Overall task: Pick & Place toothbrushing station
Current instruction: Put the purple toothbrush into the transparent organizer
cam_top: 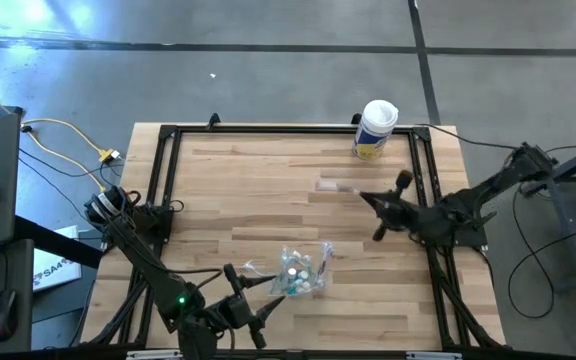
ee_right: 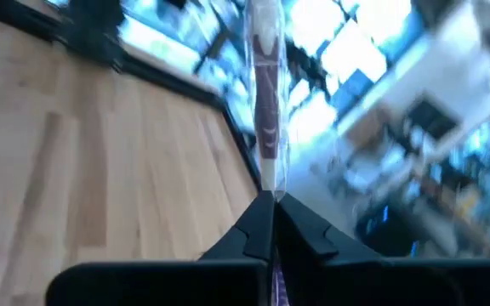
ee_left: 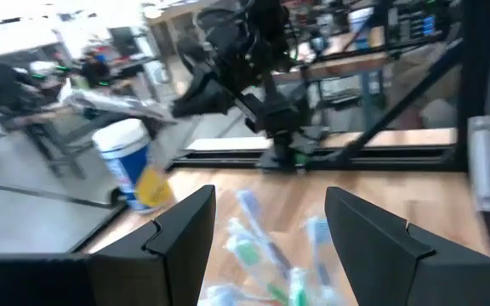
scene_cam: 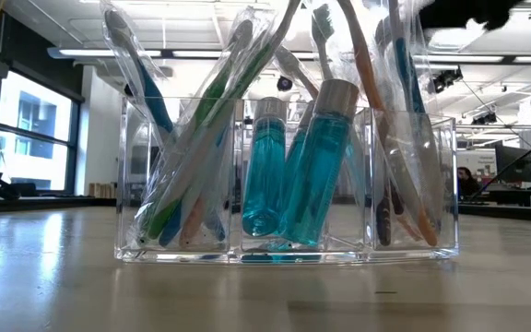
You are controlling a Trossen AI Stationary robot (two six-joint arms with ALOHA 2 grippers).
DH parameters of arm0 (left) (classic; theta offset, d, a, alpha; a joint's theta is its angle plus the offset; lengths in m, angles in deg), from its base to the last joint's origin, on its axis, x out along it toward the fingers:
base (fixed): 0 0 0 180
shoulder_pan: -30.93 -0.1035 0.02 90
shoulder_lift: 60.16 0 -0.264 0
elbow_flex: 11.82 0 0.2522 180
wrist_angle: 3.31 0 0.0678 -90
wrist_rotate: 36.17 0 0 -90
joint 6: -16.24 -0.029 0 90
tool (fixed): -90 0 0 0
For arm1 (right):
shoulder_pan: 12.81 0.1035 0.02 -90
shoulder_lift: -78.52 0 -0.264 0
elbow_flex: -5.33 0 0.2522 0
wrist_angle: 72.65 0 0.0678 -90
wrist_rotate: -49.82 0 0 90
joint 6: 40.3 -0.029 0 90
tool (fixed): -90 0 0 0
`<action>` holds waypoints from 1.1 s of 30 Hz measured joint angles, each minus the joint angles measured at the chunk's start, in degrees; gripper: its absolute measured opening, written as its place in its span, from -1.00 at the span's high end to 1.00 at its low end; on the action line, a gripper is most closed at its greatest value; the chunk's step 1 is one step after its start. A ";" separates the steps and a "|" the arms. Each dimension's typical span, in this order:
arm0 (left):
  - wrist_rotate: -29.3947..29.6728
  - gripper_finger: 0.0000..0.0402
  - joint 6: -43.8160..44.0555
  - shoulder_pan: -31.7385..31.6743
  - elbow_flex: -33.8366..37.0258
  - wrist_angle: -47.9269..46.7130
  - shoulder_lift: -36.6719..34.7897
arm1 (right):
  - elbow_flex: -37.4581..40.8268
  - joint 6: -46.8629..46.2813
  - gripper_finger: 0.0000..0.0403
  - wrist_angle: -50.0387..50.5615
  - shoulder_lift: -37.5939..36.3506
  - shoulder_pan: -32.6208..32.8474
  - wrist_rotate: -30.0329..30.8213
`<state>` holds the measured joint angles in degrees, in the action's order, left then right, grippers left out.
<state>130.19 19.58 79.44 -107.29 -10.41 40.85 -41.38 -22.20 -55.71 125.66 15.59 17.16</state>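
High view: clear holder [cam_top: 301,270] of toothbrushes near table's [cam_top: 268,215] front edge; left gripper [cam_top: 240,287] just beside it, jaws apart, empty. Right wrist view: right gripper [ee_right: 272,202] pinched on wrapped toothbrush [ee_right: 266,102].

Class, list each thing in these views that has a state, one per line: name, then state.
clear holder: upright, filled.
teal tubes: standing in the middle compartment.
wrapped toothbrush: held by its end.
right gripper: shut on it.
left gripper: open, empty.
white canister: upright.
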 joint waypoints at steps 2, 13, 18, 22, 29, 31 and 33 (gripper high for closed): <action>-1.07 -0.10 0.83 -0.11 -0.02 0.48 -0.29 | 0.00 7.00 0.99 -4.85 0.49 4.53 1.54; -3.71 -0.10 6.09 -0.11 -0.02 0.92 -3.43 | -0.02 44.77 0.99 -42.26 12.80 21.12 11.86; -12.96 -0.10 8.94 -0.53 -0.02 0.92 -6.54 | -3.76 52.23 0.99 -47.12 20.71 24.09 9.96; -21.43 -0.10 11.43 -1.06 0.00 0.46 -8.43 | -9.68 54.50 0.99 -47.11 29.45 26.07 6.52; -27.69 -0.10 18.30 -1.68 -0.02 -2.66 -11.01 | -22.08 63.72 0.98 -47.11 43.86 28.28 6.96; -29.31 -0.10 23.35 -1.72 -0.02 -6.35 -12.00 | -25.01 66.27 0.98 -47.10 46.88 28.82 6.79; -32.67 -0.10 28.55 -2.60 -0.02 -10.27 -12.52 | -27.38 68.56 0.98 -46.66 49.25 29.21 6.31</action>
<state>97.52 48.12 76.84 -107.31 -20.68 28.33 -68.76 46.36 -102.37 174.91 44.81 23.47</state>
